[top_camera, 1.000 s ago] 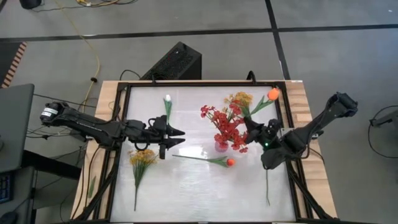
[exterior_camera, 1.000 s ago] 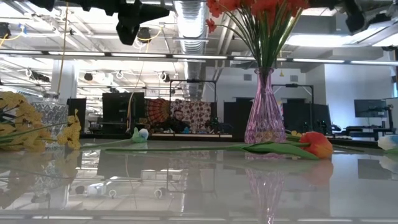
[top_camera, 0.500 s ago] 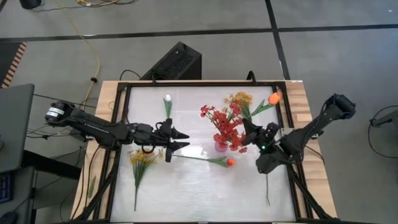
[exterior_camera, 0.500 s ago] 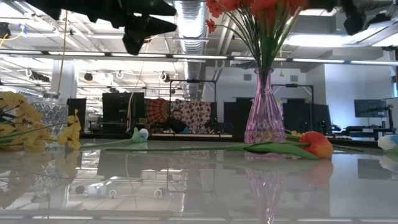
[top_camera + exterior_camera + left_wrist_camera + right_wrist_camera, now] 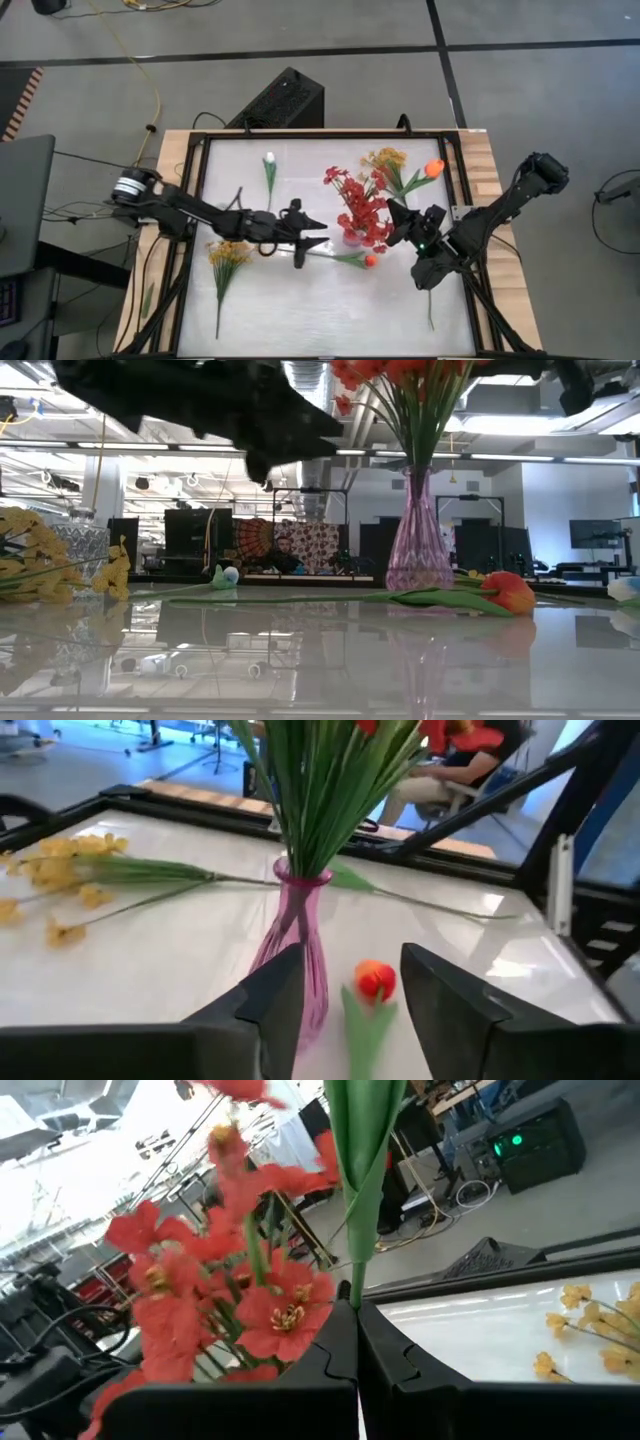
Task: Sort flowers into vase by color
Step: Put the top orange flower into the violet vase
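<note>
White table, orange tulip lying just beyond open left claw

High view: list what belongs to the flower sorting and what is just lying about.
Job:
pink vase holding red sprays
orange tulip lying on table
orange tulip in right tool
white tulip
yellow spray
left tool

Lying about:
black box
yellow cable

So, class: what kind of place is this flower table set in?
Likely a robotics lab or workshop: exposed ceiling ducts, equipment racks behind the table, and a person seated at a desk.
</note>
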Robot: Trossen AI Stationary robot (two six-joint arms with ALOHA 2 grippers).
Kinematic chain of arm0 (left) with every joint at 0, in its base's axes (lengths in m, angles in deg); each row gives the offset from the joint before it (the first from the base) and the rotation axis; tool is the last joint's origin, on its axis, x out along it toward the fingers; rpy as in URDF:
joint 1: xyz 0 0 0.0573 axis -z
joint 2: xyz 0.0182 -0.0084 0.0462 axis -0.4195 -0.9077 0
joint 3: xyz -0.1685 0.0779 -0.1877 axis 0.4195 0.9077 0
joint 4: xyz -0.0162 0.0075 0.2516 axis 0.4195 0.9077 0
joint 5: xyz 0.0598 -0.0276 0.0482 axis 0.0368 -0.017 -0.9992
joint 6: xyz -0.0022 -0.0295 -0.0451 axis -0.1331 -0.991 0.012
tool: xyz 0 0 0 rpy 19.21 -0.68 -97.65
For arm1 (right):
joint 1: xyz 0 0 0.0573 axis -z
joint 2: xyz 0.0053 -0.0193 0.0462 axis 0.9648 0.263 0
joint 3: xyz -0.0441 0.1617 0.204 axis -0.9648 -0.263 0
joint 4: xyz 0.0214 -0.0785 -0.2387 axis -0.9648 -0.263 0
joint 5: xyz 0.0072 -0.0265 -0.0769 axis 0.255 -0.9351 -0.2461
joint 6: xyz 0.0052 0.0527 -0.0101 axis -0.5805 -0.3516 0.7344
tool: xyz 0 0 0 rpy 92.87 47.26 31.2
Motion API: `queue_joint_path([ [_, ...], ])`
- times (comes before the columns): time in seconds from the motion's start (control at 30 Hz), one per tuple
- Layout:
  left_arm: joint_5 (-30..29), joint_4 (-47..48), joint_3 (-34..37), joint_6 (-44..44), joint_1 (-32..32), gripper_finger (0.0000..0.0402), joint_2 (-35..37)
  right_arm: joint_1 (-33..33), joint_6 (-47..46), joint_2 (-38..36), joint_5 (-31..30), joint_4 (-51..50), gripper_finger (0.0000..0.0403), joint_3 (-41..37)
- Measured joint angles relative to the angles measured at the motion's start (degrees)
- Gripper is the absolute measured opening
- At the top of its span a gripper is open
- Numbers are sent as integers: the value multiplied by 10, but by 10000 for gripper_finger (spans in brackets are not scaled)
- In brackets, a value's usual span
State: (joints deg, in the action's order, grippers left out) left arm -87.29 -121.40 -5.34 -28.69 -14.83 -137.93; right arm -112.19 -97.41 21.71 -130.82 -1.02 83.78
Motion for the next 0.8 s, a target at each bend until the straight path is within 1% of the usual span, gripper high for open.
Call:
queue_joint_path([
  [0.13,-6,7,-55,31,-1,195,-54,-7,15,0,-1,0,17,0],
  [0.3,-36,74,-131,46,-13,235,-105,-9,16,0,0,-1,17,0],
  [0.4,-64,115,-167,44,-23,246,-123,-8,15,0,1,0,17,0],
  [0.47,-82,117,-187,44,-29,250,-135,-8,15,0,3,0,17,0],
  [0.53,-69,115,-205,45,-38,252,-148,-8,15,0,8,0,17,0],
  [0.6,-13,120,-221,53,-46,252,-162,-8,15,0,13,0,17,0],
  [0.67,22,131,-235,59,-49,252,-173,-8,15,0,15,0,17,0],
  [0.8,19,128,-238,61,-47,252,-180,-8,15,0,17,0,17,0],
])
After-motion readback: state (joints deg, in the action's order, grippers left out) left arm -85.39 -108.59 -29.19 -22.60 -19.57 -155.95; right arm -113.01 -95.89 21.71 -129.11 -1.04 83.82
